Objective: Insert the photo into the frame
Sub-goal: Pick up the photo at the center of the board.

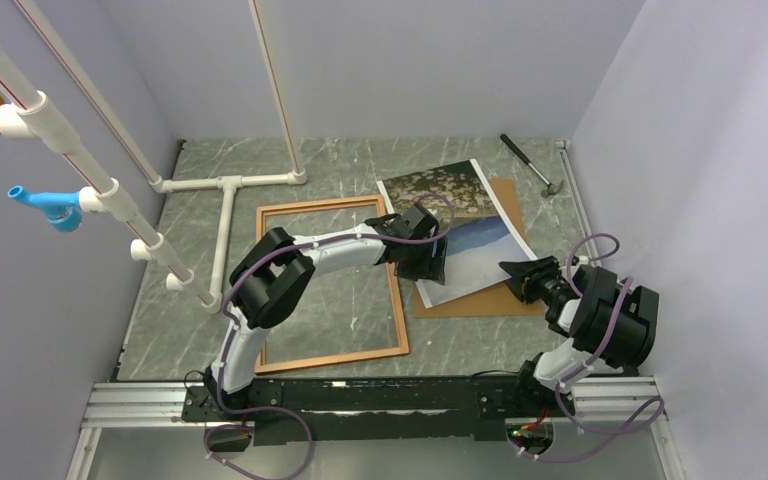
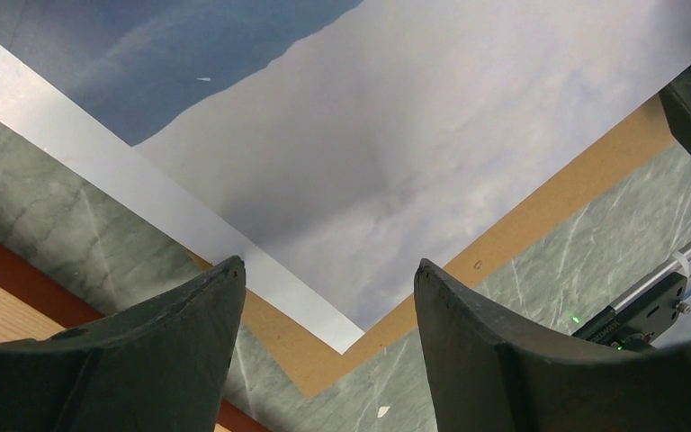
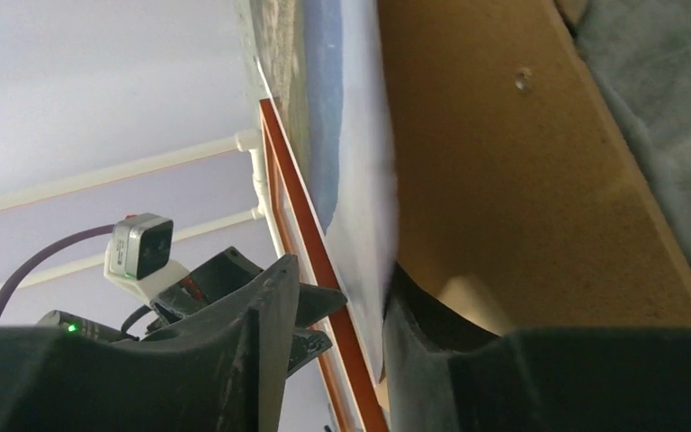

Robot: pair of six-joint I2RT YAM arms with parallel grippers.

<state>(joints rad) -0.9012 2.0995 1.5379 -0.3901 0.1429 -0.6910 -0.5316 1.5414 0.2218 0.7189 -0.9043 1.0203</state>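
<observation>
The photo [image 1: 465,210] lies askew, picture side up, on a brown fibreboard panel [image 1: 480,300] right of the frame [image 1: 397,300], which lies flat on the marble table. My left gripper [image 1: 430,262] hovers open over the photo's near left corner. In the left wrist view that white-bordered corner [image 2: 324,315] shows between the spread fingers, not touching them. My right gripper [image 1: 522,275] is open at the photo's near right edge. In the right wrist view one finger [image 3: 414,306] lies under the photo's edge [image 3: 360,189], against the panel [image 3: 504,180], and the other finger [image 3: 274,288] stands apart above it.
A small hammer [image 1: 530,165] lies at the back right near the wall. White PVC pipes [image 1: 225,215] run along the table left of the frame and up the back. Walls close in on the left, back and right.
</observation>
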